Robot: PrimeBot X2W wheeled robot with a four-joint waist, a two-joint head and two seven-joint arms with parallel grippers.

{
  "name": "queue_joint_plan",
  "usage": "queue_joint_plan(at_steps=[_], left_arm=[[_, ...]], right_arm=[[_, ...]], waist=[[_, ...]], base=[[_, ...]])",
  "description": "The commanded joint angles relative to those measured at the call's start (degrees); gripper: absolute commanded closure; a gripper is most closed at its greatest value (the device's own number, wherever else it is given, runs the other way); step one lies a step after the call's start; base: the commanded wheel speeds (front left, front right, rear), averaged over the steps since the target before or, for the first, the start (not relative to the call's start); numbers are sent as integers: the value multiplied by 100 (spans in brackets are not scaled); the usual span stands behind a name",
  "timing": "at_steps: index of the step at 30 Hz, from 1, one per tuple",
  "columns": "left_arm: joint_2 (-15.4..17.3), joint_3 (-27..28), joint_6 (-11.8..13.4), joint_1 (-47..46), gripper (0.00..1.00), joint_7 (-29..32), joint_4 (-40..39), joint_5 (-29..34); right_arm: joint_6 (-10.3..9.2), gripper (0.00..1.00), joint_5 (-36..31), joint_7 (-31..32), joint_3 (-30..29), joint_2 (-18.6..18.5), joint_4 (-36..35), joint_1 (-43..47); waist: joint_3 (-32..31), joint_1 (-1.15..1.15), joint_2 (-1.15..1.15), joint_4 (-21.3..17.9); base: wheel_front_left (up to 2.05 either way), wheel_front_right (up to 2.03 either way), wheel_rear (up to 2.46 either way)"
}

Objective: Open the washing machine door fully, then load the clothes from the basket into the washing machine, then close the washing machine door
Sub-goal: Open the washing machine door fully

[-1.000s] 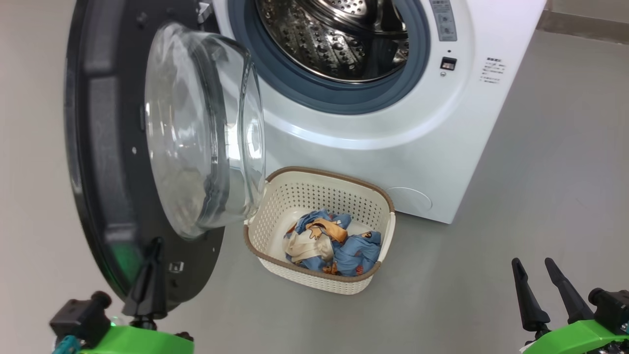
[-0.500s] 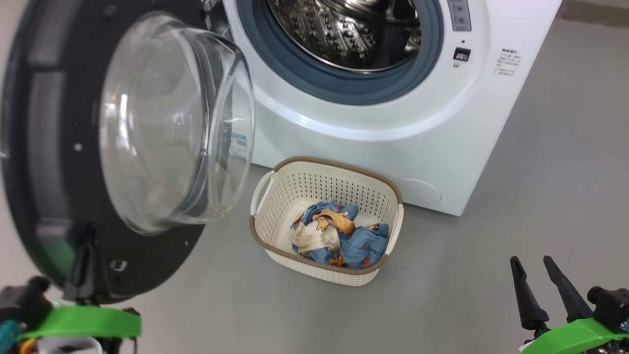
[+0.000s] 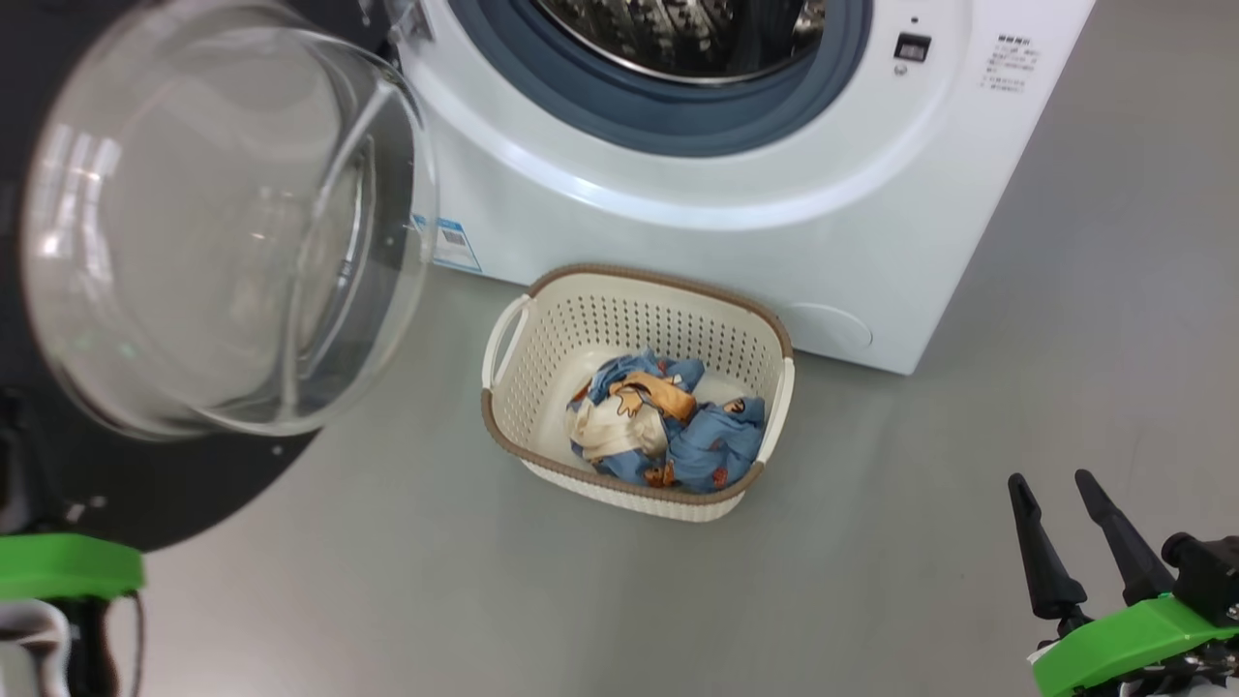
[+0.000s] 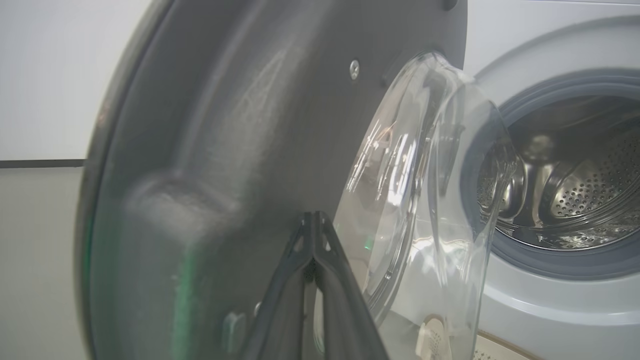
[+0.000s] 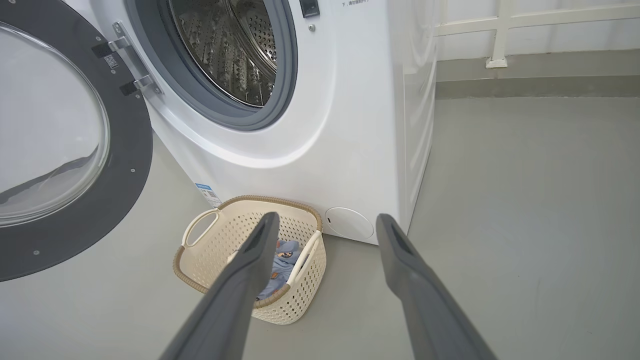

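Note:
The washing machine (image 3: 678, 252) stands at the top with its steel drum (image 3: 678, 29) exposed. Its door (image 3: 145, 494) hangs swung out to the left, the glass bowl (image 3: 223, 232) bulging toward me. In the left wrist view my left gripper (image 4: 312, 216) is shut, empty, its tips against the door's (image 4: 225, 125) black inner face. The basket (image 3: 619, 329) sits on the floor before the machine, holding blue, orange and cream clothes (image 3: 668, 426). My right gripper (image 3: 1050, 479) hovers open at the lower right, well clear of the basket (image 5: 210, 250) and clothes (image 5: 282, 260).
Grey floor (image 3: 968, 542) stretches right of and in front of the basket. A blue label (image 3: 450, 242) and a round cover (image 3: 832, 329) sit low on the machine's front. A white rail (image 5: 500, 30) runs along the wall behind.
The door has swung wider open to the left, with my left gripper moving left along with it. The head view has shifted too. My right gripper has stayed in place, open.

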Motion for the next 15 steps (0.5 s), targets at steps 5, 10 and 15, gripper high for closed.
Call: queue_joint_plan(at_steps=[5,10,15], left_arm=[[504,650,13,-619,100,-36,294,117],[780,928,-6,-1051,100,-36,822,214],[975,1162,-18,-1441,100,-36,1316,300]], right_arm=[[9,0,-107,-69,139,-173,-186,-240],[9,0,-134,-69,157,-244,-207,-392],[9,0,-163,-69,147,-295,-237,-526]], waist=[[341,-1,0,-54],[609,-1,0,-78],[834,-1,0,-72]], base=[[0,0,0],[0,0,0],[0,0,0]])
